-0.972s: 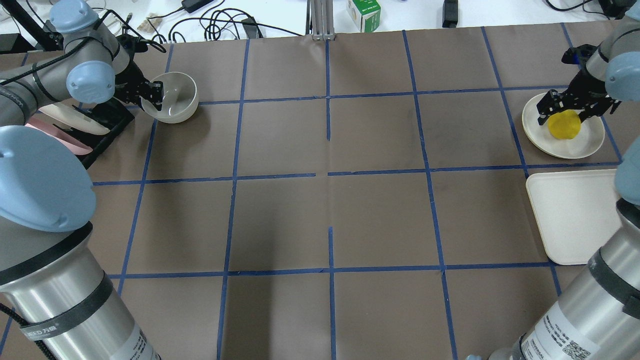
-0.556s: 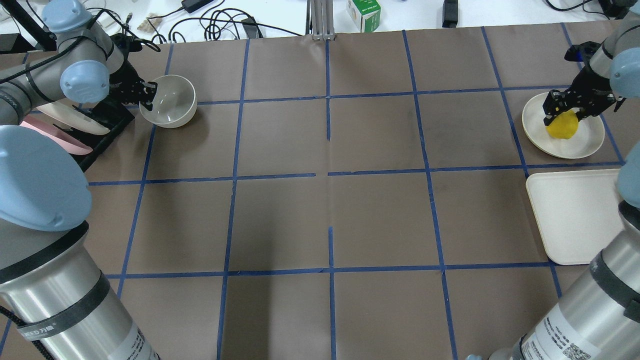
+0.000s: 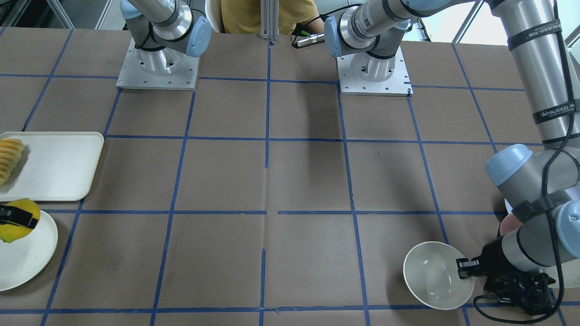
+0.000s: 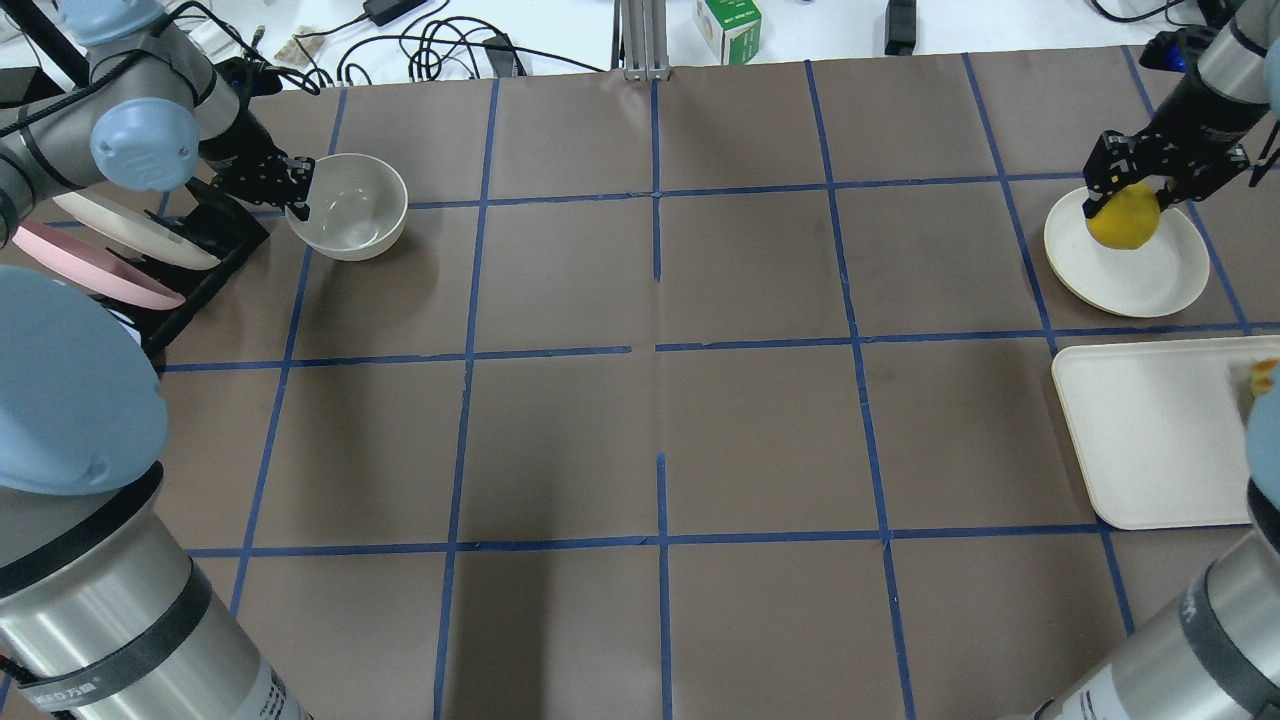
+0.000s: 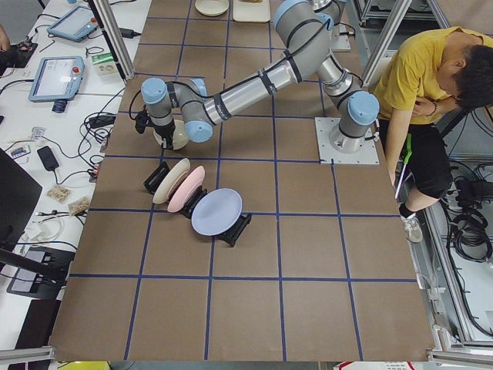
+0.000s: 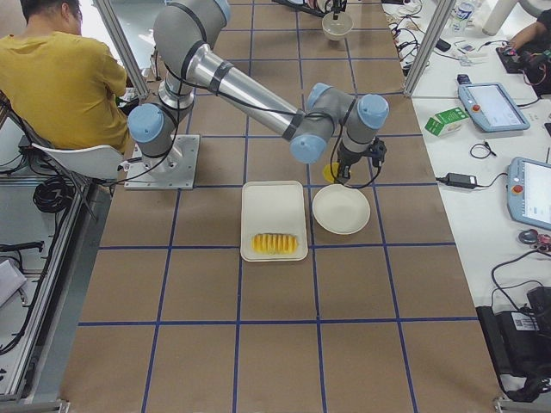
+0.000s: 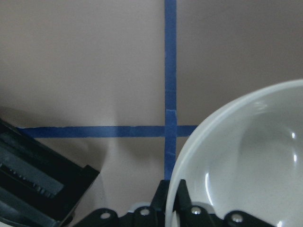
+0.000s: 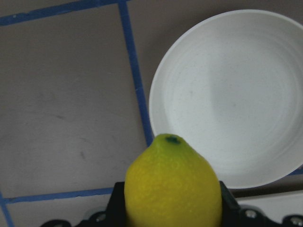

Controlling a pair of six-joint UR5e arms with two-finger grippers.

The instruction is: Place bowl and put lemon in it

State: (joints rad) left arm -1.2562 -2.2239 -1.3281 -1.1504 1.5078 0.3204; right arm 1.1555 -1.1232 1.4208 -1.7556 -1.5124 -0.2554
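Observation:
The off-white bowl (image 4: pixel 348 205) is upright at the far left of the table, just right of the plate rack. My left gripper (image 4: pixel 298 190) is shut on its near rim, as the left wrist view shows with the bowl (image 7: pixel 246 165) at lower right. The yellow lemon (image 4: pixel 1122 215) is held in my shut right gripper (image 4: pixel 1125 200), lifted above the far edge of the flat off-white plate (image 4: pixel 1150 275). In the right wrist view the lemon (image 8: pixel 173 189) fills the jaws, with the plate (image 8: pixel 236 94) well below.
A black rack (image 4: pixel 190 240) with cream and pink plates stands left of the bowl. An off-white tray (image 4: pixel 1150 440) lies near the plate, holding ribbed yellow-orange sliced food (image 3: pixel 9 156). An operator sits behind the robot (image 5: pixel 431 77).
The left gripper has closed on the bowl's rim, lifted the bowl slightly and shifted it slightly right. The right gripper has lifted the lemon off the plate and moved it toward the far edge.

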